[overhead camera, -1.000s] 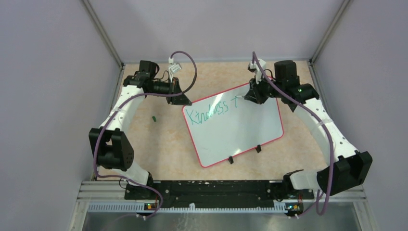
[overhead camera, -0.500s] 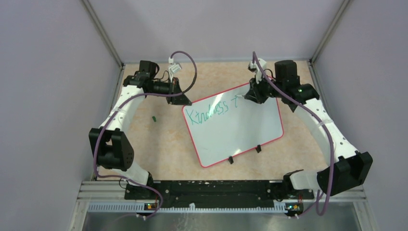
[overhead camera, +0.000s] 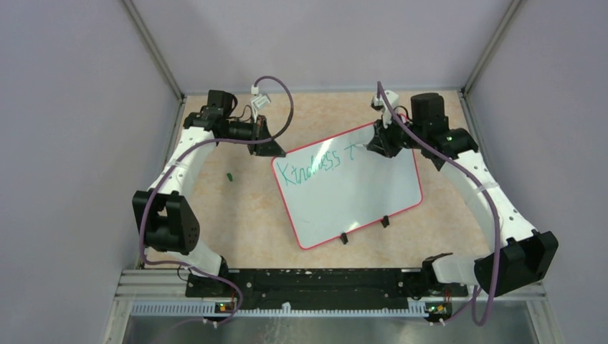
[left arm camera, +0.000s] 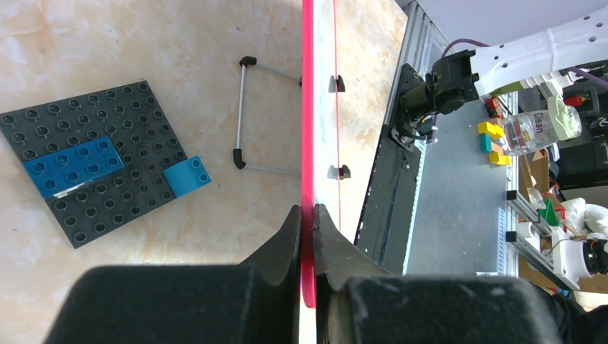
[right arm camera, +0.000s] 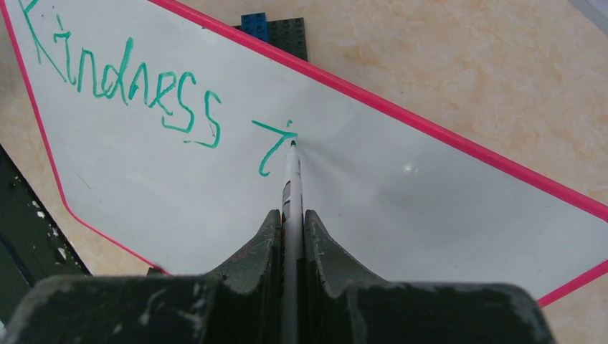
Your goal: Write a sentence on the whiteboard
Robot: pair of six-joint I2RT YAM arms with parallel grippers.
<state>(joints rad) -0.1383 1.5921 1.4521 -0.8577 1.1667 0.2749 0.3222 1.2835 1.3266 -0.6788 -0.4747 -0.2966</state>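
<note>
The whiteboard (overhead camera: pixel 351 190) lies tilted on the table, red-pink rim, two black clips on its near edge. Teal lettering (overhead camera: pixel 310 167) reads "Kindness" plus one further "T"-like letter (right arm camera: pixel 272 147). My left gripper (left arm camera: pixel 307 215) is shut on the board's rim (left arm camera: pixel 307 107) at its far left corner (overhead camera: pixel 276 154). My right gripper (right arm camera: pixel 292 215) is shut on a white marker (right arm camera: pixel 292 183); its tip touches the board at the end of that letter's crossbar, near the far edge (overhead camera: pixel 369 147).
A dark grey plate with blue bricks (left arm camera: pixel 93 172) lies under the raised board beside a wire stand (left arm camera: pixel 244 115). A small green object (overhead camera: pixel 230 175) lies on the table left of the board. The enclosure walls close in on both sides.
The right arm has shifted slightly to the right, carrying the marker along the board. The left arm and board have not moved.
</note>
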